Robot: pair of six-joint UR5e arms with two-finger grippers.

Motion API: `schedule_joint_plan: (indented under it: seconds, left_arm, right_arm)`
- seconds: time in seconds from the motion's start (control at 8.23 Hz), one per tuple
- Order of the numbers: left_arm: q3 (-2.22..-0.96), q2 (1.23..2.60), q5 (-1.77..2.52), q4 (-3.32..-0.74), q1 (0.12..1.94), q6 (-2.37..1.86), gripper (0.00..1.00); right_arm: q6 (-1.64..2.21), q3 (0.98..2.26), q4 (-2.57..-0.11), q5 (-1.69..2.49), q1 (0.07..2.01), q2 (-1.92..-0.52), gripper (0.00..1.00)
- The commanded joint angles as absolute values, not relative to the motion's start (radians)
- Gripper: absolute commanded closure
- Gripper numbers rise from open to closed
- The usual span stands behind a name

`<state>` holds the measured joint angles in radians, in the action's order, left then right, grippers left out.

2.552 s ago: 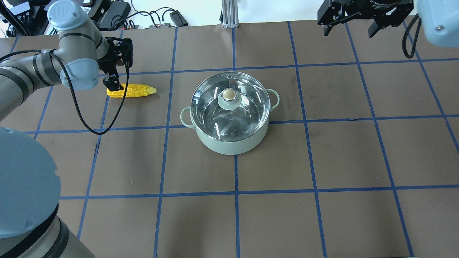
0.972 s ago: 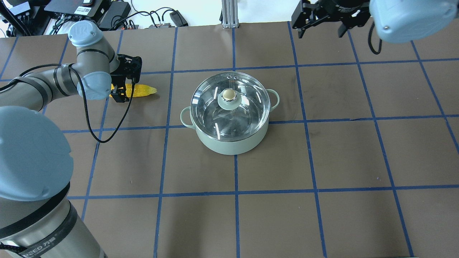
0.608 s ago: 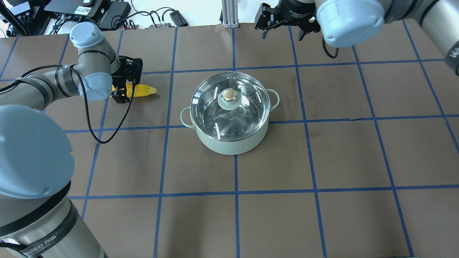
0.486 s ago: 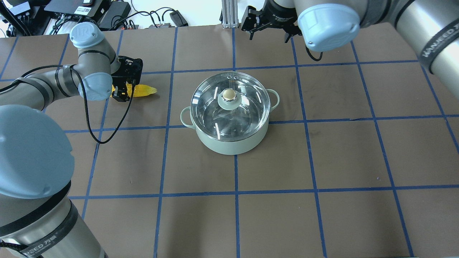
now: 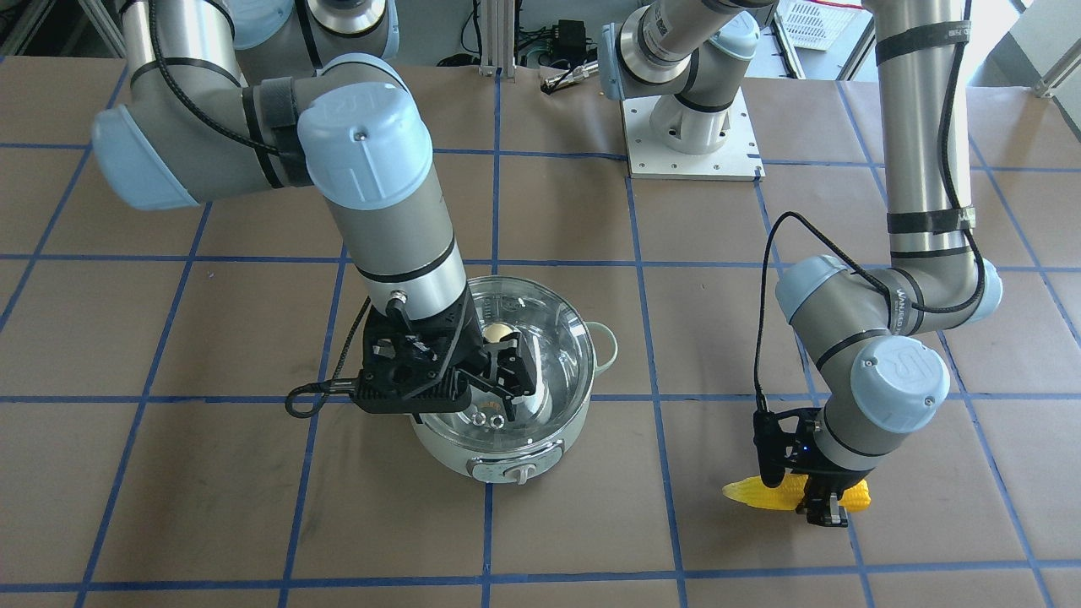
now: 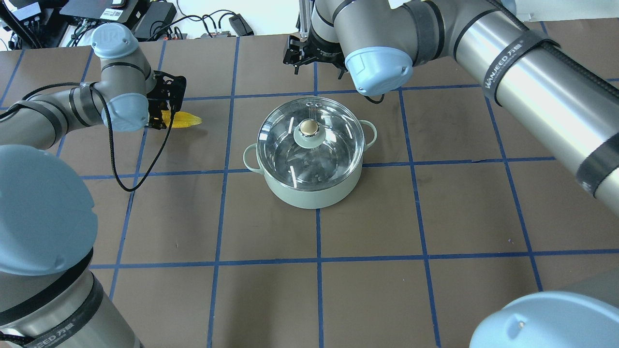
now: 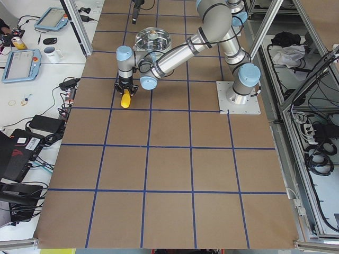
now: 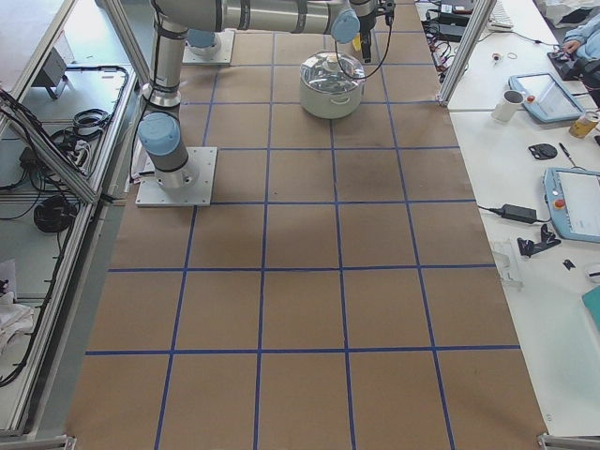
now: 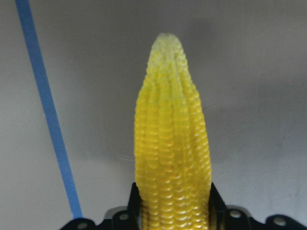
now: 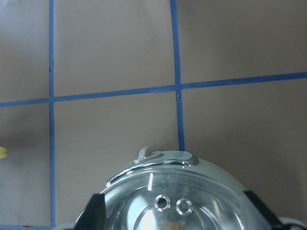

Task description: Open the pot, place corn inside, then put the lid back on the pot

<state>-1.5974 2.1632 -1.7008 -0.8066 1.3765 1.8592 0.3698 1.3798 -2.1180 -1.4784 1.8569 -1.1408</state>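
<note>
The pale green pot (image 6: 314,195) stands mid-table with the glass lid (image 6: 333,145) on it; the cream knob (image 6: 308,127) is free. My left gripper (image 6: 162,110) is shut on the thick end of the yellow corn (image 6: 184,120), left of the pot. The left wrist view shows the corn (image 9: 171,143) clamped between both fingers, tip pointing away. My right gripper (image 6: 319,67) is open and empty, hovering above the pot's far rim. In the right wrist view the right gripper (image 10: 177,215) has its fingers spread either side of the lid (image 10: 201,191) near the vent holes (image 10: 172,205).
The table is brown paper with a blue tape grid (image 6: 319,256). Cables and electronics (image 6: 145,19) lie beyond its far edge, beside an aluminium post (image 6: 307,19). The arms' base plate (image 5: 692,135) is at the robot's side.
My right arm has swept left from the far right corner to above the pot's far side. My left gripper came down, closed on the corn, and the corn has shifted slightly away and left.
</note>
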Motion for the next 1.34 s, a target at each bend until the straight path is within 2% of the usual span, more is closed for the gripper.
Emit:
schedule_joint_plan:
  seconds: [0.0, 0.61, 1.22]
  left_arm:
    - [-1.595, 2.093, -1.721, -0.807, 1.378, 1.861, 1.00]
    - [-1.601, 1.933, -1.653, -0.815, 1.387, 1.853, 1.00]
    - [-1.603, 1.905, -1.612, -0.815, 1.472, 1.838, 1.00]
  right_arm:
    - [0.362, 1.381, -2.039, -1.485, 1.897, -1.126, 0.00]
    - [0.354, 1.397, -1.919, -1.505, 1.922, -1.134, 0.00]
    - [0.331, 1.425, -1.911, -1.505, 1.922, -1.135, 0.00]
